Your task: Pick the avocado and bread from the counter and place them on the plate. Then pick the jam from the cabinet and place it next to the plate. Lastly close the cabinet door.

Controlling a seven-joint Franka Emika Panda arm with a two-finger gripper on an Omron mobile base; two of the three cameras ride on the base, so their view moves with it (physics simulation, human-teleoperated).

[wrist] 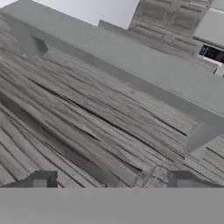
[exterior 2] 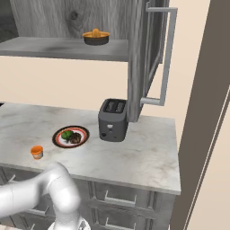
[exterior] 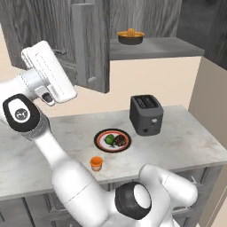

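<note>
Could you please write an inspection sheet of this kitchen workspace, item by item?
Surface: counter, pale marble, above grey drawers.
Job's things: avocado and bread lie on the plate; jam stands on the counter beside the plate, apart from it; cabinet door stands open.
Clutter: dark toaster on the counter behind the plate; dark bowl with orange contents on the cabinet shelf.
Grippers: gripper is close to the door's wood grain, near its grey handle bar; fingertips spread, nothing between them.
Cables: nothing seen.
Surroundings: beige wall behind the counter.
</note>
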